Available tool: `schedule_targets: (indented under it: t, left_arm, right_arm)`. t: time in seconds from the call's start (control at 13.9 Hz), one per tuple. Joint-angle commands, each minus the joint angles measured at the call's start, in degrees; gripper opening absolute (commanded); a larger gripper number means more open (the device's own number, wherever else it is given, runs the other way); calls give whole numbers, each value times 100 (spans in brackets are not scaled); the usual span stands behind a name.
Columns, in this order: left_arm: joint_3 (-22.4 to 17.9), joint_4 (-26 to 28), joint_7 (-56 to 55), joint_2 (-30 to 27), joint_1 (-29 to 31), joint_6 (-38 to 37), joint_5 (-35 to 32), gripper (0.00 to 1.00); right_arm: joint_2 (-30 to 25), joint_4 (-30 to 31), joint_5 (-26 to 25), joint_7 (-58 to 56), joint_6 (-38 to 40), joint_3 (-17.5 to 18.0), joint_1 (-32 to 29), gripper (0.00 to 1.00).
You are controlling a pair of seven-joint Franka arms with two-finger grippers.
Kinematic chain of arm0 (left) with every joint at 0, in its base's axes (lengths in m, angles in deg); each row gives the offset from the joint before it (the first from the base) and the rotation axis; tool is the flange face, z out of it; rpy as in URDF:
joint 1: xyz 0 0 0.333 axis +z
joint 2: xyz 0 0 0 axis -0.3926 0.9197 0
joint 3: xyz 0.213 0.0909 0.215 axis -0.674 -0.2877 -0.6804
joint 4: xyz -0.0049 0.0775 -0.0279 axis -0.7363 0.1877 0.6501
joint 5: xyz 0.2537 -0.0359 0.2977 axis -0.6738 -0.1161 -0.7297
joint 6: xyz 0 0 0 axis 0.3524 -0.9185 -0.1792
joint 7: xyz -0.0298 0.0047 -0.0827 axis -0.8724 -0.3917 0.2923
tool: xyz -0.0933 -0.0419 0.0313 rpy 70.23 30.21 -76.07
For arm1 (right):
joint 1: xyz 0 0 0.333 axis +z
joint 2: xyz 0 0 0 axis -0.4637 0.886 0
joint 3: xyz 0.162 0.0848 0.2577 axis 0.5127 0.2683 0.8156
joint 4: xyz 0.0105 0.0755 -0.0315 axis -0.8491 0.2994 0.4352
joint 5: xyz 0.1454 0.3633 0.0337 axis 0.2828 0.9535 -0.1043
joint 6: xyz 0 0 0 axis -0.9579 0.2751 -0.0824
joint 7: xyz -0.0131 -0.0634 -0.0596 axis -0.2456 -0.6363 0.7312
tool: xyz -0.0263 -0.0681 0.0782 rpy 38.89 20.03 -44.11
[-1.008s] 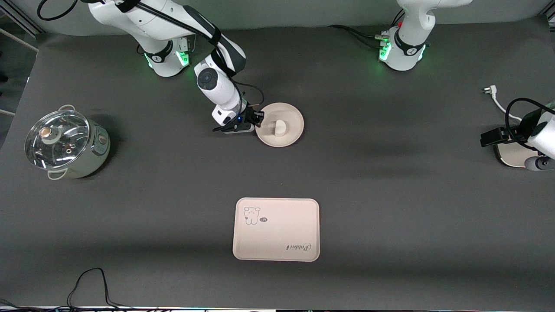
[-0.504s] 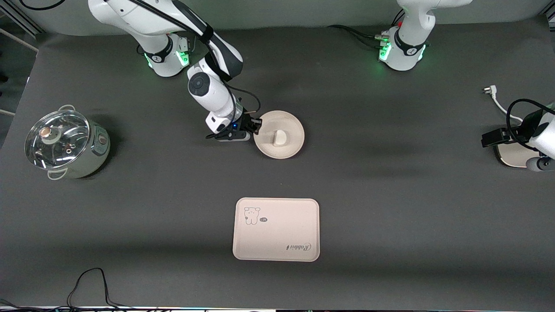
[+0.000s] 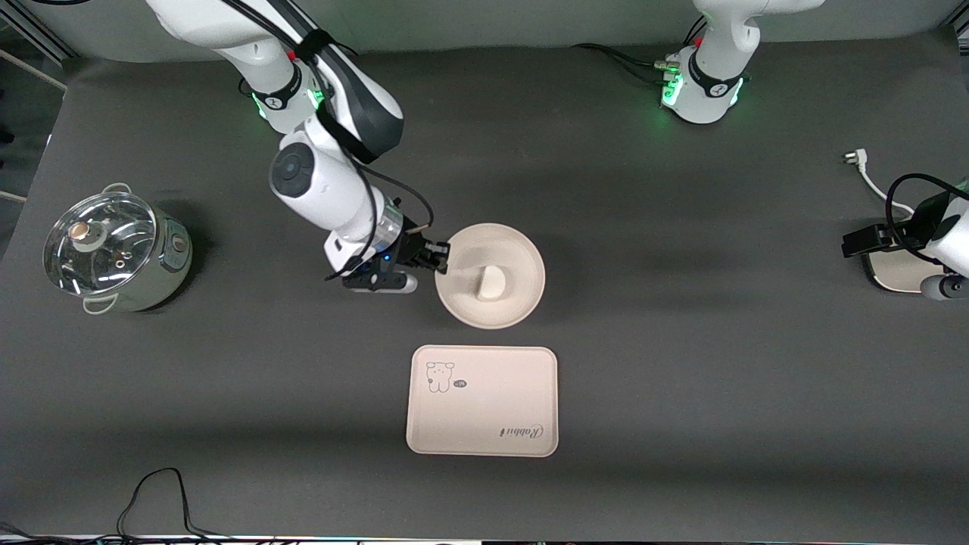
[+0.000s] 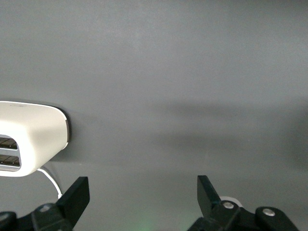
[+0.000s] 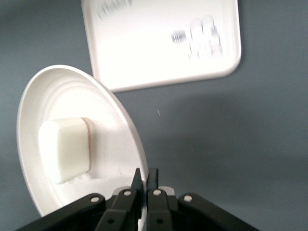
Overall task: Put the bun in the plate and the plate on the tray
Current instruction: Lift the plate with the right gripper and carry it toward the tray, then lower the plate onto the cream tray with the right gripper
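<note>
One plate (image 3: 515,303) rim beside tray (image 3: 530,363)

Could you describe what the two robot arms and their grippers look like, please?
Both arms are glossy white with dark grey joint bands, and green lights glow at their bases. A black cable runs along the right arm down to the right gripper, which is black with a small blue light near its wrist. The left gripper has black, angular jaws with silver screws; a black cable loops near its wrist.
</note>
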Motion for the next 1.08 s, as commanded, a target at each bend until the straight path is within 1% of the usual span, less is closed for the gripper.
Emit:
schedule_targets:
  t: [0.0,0.14,0.29,0.5,0.72,1.01]
  left_arm:
    - [-56,8,94,-1,-28,-53,57,100]
    - [-56,-1,94,16,-54,-36,57,100]
    - [-56,-1,94,16,-36,-36,57,100]
    - [-56,-1,86,33,-71,-27,57,100]
    - [-56,-1,94,42,-80,-36,66,100]
    - [-56,-1,86,51,-80,-36,66,100]
  right_arm:
    - [899,-1579,-388,18,464,-209,17,0]
    - [1382,-2362,-406,-61,474,-464,16,0]
    - [1769,-2848,-388,-297,474,-640,-18,0]
    - [2271,-3270,-379,-667,456,-728,-212,0]
    - [2763,-3762,-370,-650,421,-764,-230,0]
    - [3045,-3790,-370,-650,132,-764,-221,0]
